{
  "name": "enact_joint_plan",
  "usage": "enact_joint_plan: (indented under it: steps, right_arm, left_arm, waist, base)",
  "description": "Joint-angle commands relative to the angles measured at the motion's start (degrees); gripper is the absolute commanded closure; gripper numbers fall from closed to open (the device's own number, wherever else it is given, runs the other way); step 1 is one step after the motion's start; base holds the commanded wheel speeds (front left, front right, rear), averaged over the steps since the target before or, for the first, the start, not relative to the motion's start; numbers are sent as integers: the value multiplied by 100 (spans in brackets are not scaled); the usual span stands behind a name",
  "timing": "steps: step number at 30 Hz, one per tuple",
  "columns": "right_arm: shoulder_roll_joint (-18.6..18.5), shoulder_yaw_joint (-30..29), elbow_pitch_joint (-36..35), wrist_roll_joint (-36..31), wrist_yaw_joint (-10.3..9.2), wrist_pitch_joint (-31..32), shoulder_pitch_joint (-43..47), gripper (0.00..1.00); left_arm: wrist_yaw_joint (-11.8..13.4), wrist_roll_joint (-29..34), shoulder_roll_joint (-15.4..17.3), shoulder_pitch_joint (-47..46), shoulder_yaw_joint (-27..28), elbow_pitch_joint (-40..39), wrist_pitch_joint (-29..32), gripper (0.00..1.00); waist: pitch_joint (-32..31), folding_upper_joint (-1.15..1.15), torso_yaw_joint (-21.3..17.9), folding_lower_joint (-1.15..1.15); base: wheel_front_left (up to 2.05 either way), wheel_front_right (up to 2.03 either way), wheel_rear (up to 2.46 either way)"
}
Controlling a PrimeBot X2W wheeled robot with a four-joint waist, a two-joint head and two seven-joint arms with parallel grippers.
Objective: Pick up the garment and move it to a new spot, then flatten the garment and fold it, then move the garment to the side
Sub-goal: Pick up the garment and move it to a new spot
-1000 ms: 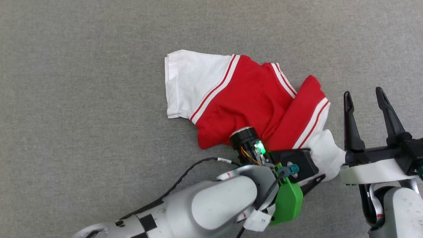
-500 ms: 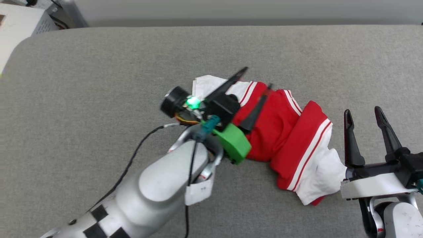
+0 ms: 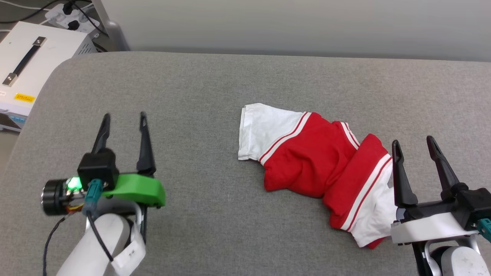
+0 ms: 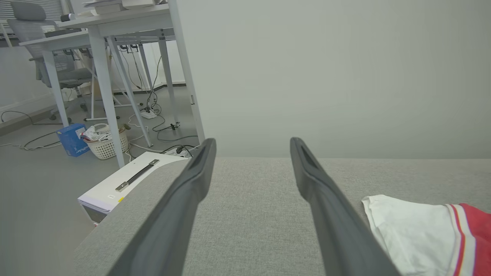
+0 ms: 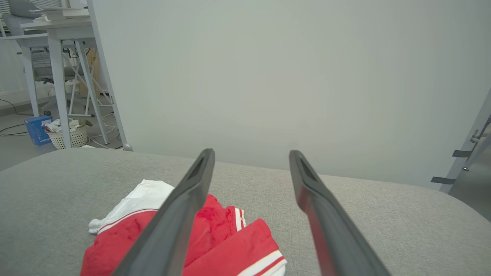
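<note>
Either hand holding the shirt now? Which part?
Nothing held: left hand open, apart from the garment; right hand open beside its white sleeve.

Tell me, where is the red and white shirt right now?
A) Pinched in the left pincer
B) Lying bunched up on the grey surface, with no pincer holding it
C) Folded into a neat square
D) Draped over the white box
B: the shirt lies crumpled on the grey surface; the left pincer stands open well apart from it, and the right pincer is open at its edge, gripping nothing.
</note>
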Motion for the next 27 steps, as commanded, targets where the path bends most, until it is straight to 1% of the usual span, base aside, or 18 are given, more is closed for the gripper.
enact_joint_plan:
  steps: [1,2,6,8,11,14,19,27]
  right_arm:
    - [-3,31,-9,73,21,-28,97,0]
    - [-3,48,2,91,21,-28,114,0]
    - [-3,125,71,213,21,-28,196,0]
    - [-3,146,129,321,21,-28,249,0]
    - [-3,156,234,474,21,-28,352,0]
    - [-3,149,308,568,21,-28,441,0]
    - [-3,136,473,665,21,-28,617,0]
    - [-3,124,608,651,21,-28,780,0]
  left_arm:
    - [36,193,18,321,194,-73,-32,0]
    - [40,271,-4,475,343,-124,-32,0]
    - [-145,521,-249,1106,856,-349,-32,0]
    - [-327,621,-389,1333,1086,-411,-32,0]
    - [-484,887,-687,1735,1158,-596,-32,0]
    - [-649,1037,-858,1973,1214,-629,-32,0]
    - [-951,1252,-1036,2173,1314,-470,-32,0]
    - [-1274,1466,-1273,2269,1574,-223,-32,0]
  waist:
    - [-58,0,12,0]
    - [-75,0,9,0]
    - [-161,0,-9,0]
    - [-210,0,-17,0]
    - [-311,0,-25,0]
    - [-370,0,-34,0]
    - [-445,0,-31,0]
    - [-470,0,-36,0]
  base:
    - [0,0,0]
    - [0,0,0]
    - [0,0,0]
    - [0,0,0]
    - [0,0,0]
    - [0,0,0]
    - [0,0,0]
    - [0,0,0]
